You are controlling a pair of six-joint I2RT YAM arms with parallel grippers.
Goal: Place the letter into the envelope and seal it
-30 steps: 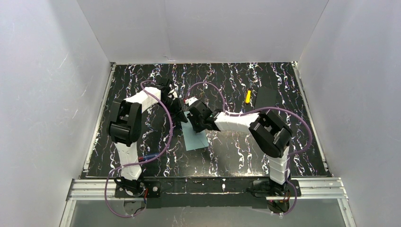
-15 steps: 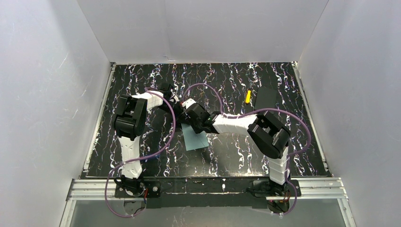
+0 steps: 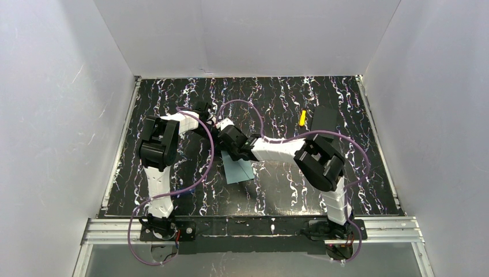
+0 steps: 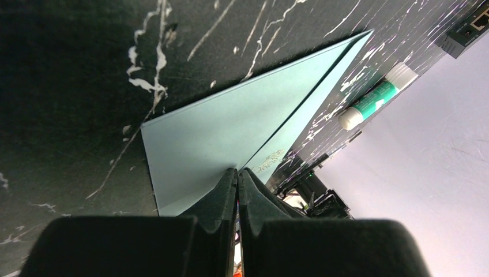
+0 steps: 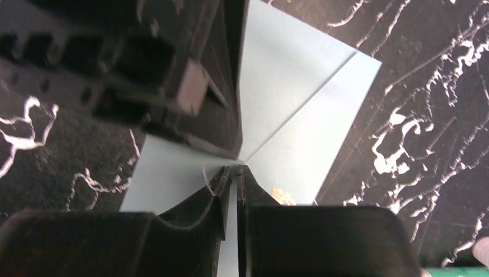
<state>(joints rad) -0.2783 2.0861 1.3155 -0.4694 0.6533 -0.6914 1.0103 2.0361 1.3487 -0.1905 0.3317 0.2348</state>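
The pale teal envelope (image 3: 239, 172) lies flat on the dark marbled table, and the arms hide its far end. In the left wrist view its triangular flap (image 4: 230, 124) is folded down. My left gripper (image 4: 237, 171) is shut, with its tips on the flap's point. My right gripper (image 5: 233, 168) meets it there from the other side, jaws together but for a thin slit with nothing between them. The gold seal (image 5: 280, 196) shows just beside the right fingers (image 5: 254, 190). From above, both grippers (image 3: 219, 138) (image 3: 229, 149) crowd over the envelope. The letter is out of view.
A white and green glue stick (image 4: 377, 95) lies on the table beyond the envelope. At the back right lie a small yellow item (image 3: 302, 117) and a black block (image 3: 324, 119). White walls enclose the table (image 3: 288, 184) on three sides.
The right gripper has shifted only slightly over the envelope, and its jaws have narrowed. The left arm's elbow has swung up, and its gripper has stayed at the envelope.
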